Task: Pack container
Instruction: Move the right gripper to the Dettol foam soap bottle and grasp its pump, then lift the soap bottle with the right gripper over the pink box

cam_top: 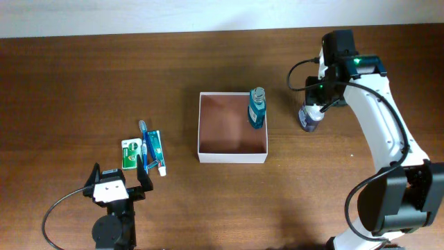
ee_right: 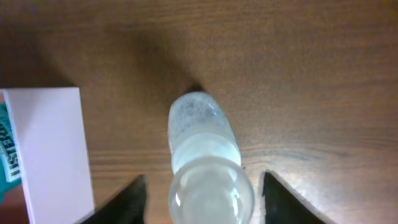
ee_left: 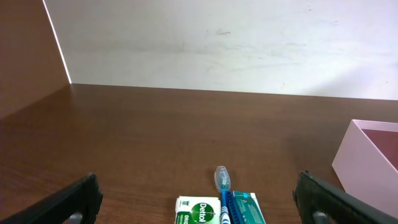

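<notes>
Right end effector (ee_right: 203, 180) part-open astride clear bottle (ee_right: 199, 130); container (cam_top: 233, 158) near, leftward. Left end effector (ee_left: 198, 183) wide, empty.

Left wrist view: green box (ee_left: 198, 211) is showing the brand "Dettol" in white lettering on its face | right wrist view: teal bottle (ee_right: 6, 155) at the frame edge is showing sideways white letters, cut off, reading roughly "STER" | blue carton (ee_left: 247, 208) is carrying print too small to read.
</notes>
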Available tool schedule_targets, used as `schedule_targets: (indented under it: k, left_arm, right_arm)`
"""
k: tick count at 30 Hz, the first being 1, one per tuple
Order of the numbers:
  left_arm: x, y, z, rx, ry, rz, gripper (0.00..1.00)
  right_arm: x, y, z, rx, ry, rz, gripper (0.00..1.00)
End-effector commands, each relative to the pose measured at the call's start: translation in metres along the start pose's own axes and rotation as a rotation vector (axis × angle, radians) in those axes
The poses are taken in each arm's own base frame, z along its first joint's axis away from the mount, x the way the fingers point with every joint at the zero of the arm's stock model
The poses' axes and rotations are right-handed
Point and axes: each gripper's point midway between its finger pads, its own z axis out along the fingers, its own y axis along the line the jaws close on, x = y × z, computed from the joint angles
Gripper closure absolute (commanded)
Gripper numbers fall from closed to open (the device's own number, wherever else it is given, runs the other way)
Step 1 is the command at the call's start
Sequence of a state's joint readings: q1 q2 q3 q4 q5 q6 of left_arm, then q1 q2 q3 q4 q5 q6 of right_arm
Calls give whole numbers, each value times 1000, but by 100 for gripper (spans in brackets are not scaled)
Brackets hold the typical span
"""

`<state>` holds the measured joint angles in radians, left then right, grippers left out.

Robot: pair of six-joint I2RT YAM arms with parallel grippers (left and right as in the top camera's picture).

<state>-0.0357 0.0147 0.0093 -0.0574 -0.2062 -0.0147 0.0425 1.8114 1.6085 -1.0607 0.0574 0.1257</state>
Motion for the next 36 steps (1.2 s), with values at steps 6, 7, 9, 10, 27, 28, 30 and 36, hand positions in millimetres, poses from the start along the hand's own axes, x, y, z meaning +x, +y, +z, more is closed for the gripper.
schedule_targets:
  k: [6, 7, 9, 10, 27, 28, 30, 36]
  left_arm:
    - [0, 0, 0, 1, -2, 19, 0]
    - [0, 0, 0, 1, -2, 19, 0]
    - [0, 0, 0, 1, -2, 19, 0]
    - [0, 0, 0, 1, -2, 19, 0]
    - [0, 0, 0, 1, -2, 19, 0]
    - [0, 0, 0, 1, -2, 19, 0]
    - [0, 0, 0, 1, -2, 19, 0]
    - [0, 0, 0, 1, -2, 19, 0]
  right_arm:
    - [5, -2, 3, 2, 15, 5, 68]
    - [5, -2, 3, 2, 15, 5, 68]
    - [5, -2, 1, 1, 10, 5, 68]
    - [4, -2, 0, 0, 7, 5, 68]
    - [12, 8, -121, -125, -163, 17, 76]
    - [15, 13, -128, -160, -167, 15, 76]
    - [22, 21, -138, -207, -167, 36, 76]
    - [42, 44, -158, -246, -162, -6, 76]
